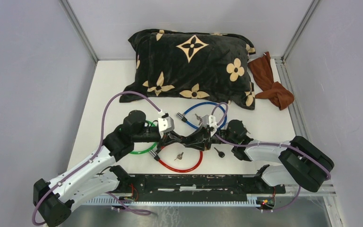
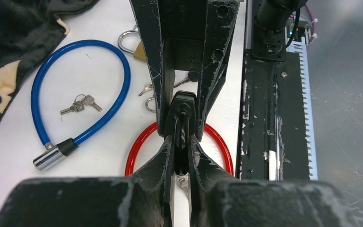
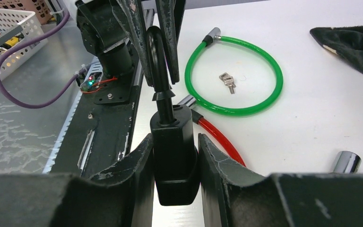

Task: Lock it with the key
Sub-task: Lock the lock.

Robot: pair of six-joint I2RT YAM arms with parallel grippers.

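Note:
A black padlock hangs above the table with my right gripper shut on its body. Its black shackle rises out of the top. My left gripper faces the right one and is shut on that shackle. In the top view both grippers meet at mid-table over the red cable lock. A small key lies inside the red loop and a black-headed key lies just to its right. Neither gripper holds a key.
A blue cable lock rings a key bunch, with a brass padlock beside it. A green cable lock rings another key. A black pillow and brown cloth lie at the back. A black rail runs along the near edge.

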